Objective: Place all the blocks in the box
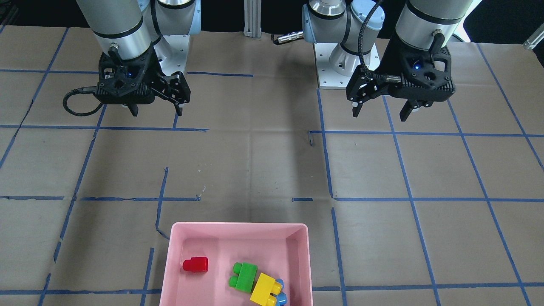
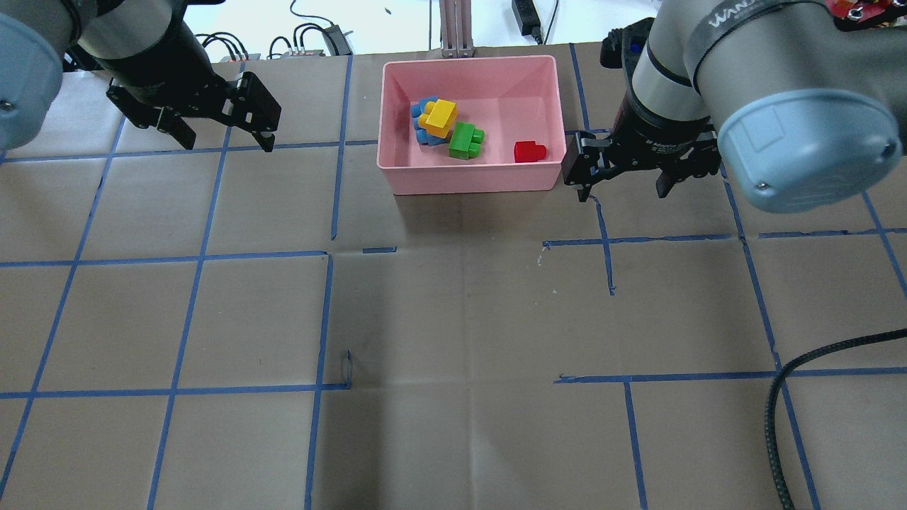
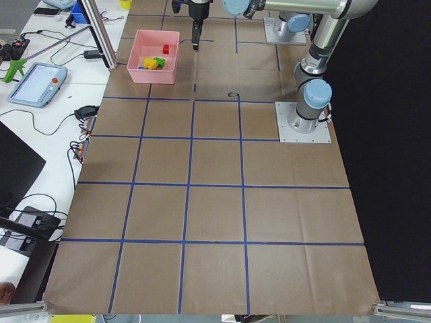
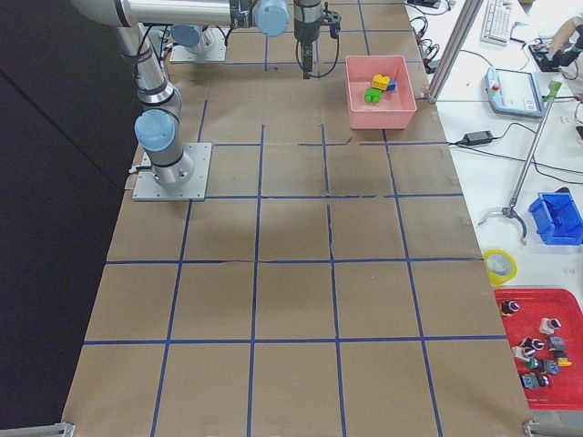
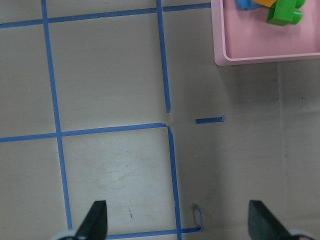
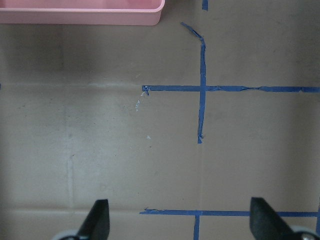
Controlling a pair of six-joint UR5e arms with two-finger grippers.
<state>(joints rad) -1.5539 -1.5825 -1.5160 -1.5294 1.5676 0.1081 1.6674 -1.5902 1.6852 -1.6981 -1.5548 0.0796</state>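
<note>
While the left claw (image 2: 228,144) and the right claw (image 2: 622,193) both hang spread and empty above the counter (image 2: 453,319), we find every block inside the pink box (image 2: 468,177) at the top centre of the overhead view. The yellow block (image 2: 438,117) lies on the blue block (image 2: 424,108), the green block (image 2: 465,140) sits against the yellow, and the red block (image 2: 529,151) stands apart near the box's right wall. We see the right claw just beside the box's lower right corner and the left claw well apart at upper left.

papered table (image 2: 460,319), blue tape grid (image 6: 250,89)
</note>
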